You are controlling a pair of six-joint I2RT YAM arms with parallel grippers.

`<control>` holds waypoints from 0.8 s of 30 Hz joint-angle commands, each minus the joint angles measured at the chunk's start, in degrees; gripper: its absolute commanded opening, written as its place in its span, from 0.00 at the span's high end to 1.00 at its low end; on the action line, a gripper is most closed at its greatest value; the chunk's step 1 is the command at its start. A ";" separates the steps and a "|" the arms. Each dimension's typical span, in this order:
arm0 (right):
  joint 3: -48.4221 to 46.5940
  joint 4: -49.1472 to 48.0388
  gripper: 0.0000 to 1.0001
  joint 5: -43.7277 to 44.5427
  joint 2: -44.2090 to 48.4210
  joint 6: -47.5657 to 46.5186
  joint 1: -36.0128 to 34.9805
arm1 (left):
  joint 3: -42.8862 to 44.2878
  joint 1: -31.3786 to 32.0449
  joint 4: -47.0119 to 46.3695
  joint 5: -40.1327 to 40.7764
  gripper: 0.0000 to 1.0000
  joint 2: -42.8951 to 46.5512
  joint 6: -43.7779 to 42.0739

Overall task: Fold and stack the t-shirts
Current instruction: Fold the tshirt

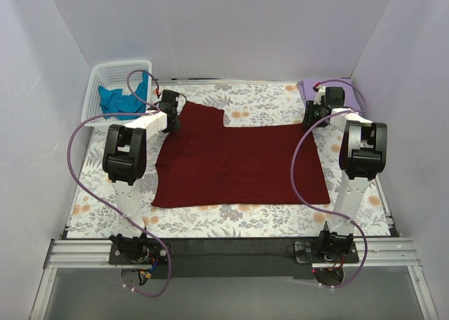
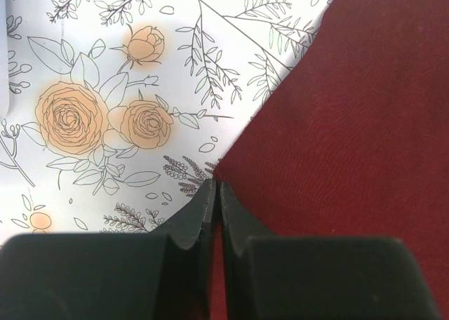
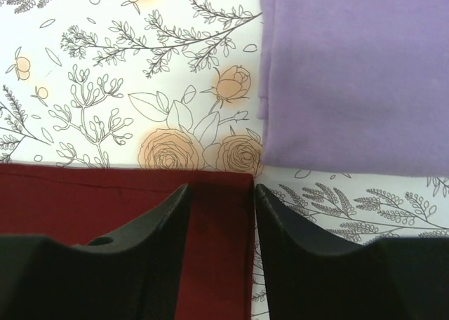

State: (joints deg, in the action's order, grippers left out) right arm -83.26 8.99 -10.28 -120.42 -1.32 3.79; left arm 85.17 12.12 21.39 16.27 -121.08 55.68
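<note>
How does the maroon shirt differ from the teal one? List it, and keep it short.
The maroon shirt lies spread out flat, while the teal shirt is bunched in a heap. The maroon shirt rests on the flowered cloth in the middle, while the teal shirt sits inside the white basket at the far left. Both are plain, single-coloured fabric.

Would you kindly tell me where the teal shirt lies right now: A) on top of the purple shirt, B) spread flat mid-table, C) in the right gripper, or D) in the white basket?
D: the teal shirt sits bunched inside the basket at the far left, while the maroon shirt is the one spread mid-table.
</note>
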 commanded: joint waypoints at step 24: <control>3.45 2.43 0.99 -0.26 11.25 3.16 1.74 | -3.42 -2.63 3.49 -3.88 1.00 10.42 1.36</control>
State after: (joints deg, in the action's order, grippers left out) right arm -81.03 11.07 -10.66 -115.15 -0.16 4.27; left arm 82.74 10.50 24.21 13.52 -117.84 56.58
